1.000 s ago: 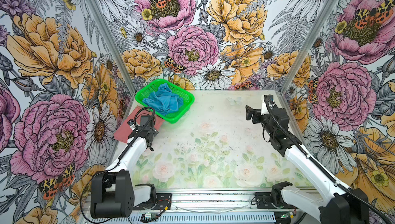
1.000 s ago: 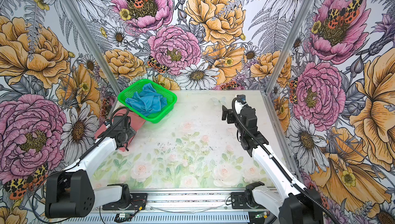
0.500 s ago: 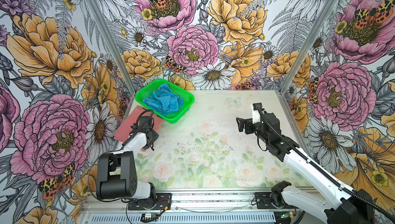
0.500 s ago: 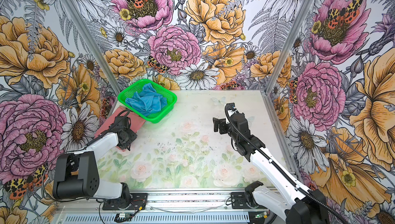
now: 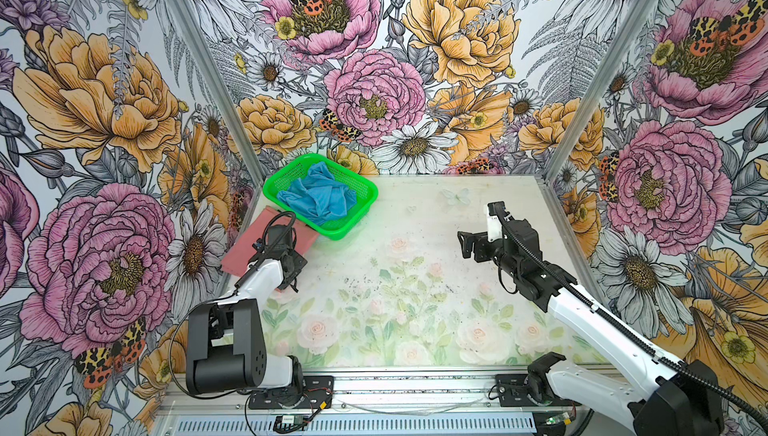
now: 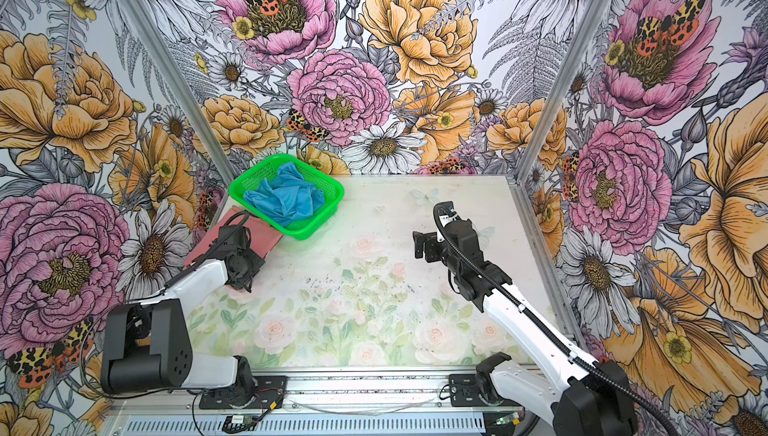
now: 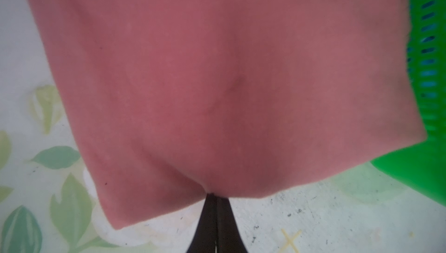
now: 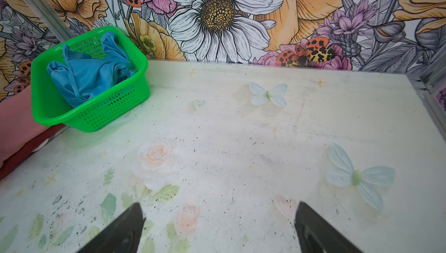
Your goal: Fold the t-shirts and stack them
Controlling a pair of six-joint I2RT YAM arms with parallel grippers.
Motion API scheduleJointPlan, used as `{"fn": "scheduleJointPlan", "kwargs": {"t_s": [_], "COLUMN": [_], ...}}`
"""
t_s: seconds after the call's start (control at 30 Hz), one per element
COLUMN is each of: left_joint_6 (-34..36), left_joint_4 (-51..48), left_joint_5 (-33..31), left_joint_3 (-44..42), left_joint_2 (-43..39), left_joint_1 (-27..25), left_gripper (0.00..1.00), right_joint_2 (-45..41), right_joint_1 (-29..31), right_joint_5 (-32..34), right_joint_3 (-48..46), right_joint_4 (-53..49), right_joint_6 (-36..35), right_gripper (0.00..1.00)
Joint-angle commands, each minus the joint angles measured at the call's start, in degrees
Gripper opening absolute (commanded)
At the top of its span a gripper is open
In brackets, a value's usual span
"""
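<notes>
The left gripper (image 7: 216, 197) was clamped on the edge of the folded red tee (image 7: 217, 82), lying against the basket (image 7: 429, 95) that held the blue tee (image 5: 318, 201), so a pull might have undone the fold or dragged the basket; the right gripper (image 8: 219, 212) gaped empty.

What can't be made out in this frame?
In both top views the left gripper hides its fingertips under its own wrist; only the left wrist view shows them, shut on the pink t-shirt edge.
One corner of that shirt is hidden by the green basket; the left wrist view is too blurred to count folded layers.
The blue t-shirt lies crumpled in the basket, lower part behind its wall.
</notes>
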Motion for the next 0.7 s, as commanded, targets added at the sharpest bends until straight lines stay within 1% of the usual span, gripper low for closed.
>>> {"fn": "scheduleJointPlan", "kwargs": {"t_s": [0.0, 0.17, 0.3, 0.4, 0.57, 0.6, 0.67], "left_joint_6": [2.0, 4.2, 6.6, 8.2, 9.1, 9.1, 9.0], "left_joint_4": [0.0, -3.6, -7.2, -8.8, -9.3, -9.3, -9.4], "left_joint_5": [1.4, 3.7, 3.5, 2.2, 3.1, 3.6, 4.7], "left_joint_3": [2.5, 7.2, 11.1, 12.8, 12.4, 12.1, 11.5], "left_joint_2": [-3.8, -6.4, -8.8, -10.3, -8.7, -8.1, -7.0], "left_joint_1": [0.5, 0.1, -0.4, -0.5, -0.2, -0.2, -0.2], "left_gripper": [0.00, 0.00, 0.00, 0.00, 0.00, 0.06, 0.44], "right_joint_2": [0.3, 0.6, 1.4, 2.1, 3.0, 3.0, 2.9], "right_joint_1": [0.6, 1.0, 1.5, 1.7, 2.4, 2.5, 2.6], "right_joint_5": [-1.0, -2.7, -2.6, -2.8, -3.6, -3.6, -3.5], "right_joint_3": [1.5, 2.4, 2.9, 3.3, 3.9, 3.8, 3.7], "right_joint_4": [0.0, 0.0, 0.0, 0.0, 0.0, 0.0, 0.0], "right_joint_6": [0.4, 0.3, 0.2, 0.1, -0.3, -0.3, -0.4], "right_gripper": [0.99, 0.99, 0.99, 0.99, 0.99, 0.99, 0.99]}}
